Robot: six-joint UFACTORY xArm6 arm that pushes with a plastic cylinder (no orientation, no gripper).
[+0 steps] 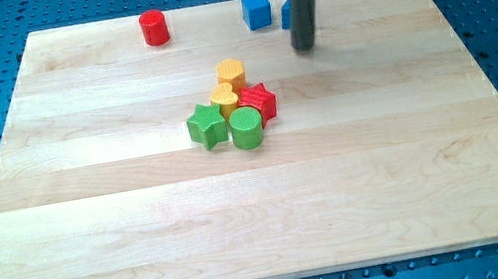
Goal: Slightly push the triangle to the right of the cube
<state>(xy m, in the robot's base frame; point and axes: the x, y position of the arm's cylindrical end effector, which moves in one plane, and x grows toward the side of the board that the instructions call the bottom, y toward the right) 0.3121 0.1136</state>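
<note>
— So, from the one camera view, where is the small blue plastic triangle block (287, 13)?

— At the view's top of the pale wooden desk (243, 222), mostly hidden behind the dark rod; only a blue sliver shows, so I cannot confirm its shape. The small blue plastic cube (256, 11) sits just to its left, apart from it.

— And my tip (305, 47)?

— Just below and slightly right of that sliver, near it; contact I cannot tell. No pincer exists on this rig, so nothing is held.

— How will it handle?

— Likely light, stiff, and quick to slide or spin on smooth wood. I judge a gentle push on its left face, centred, suits best.
</note>
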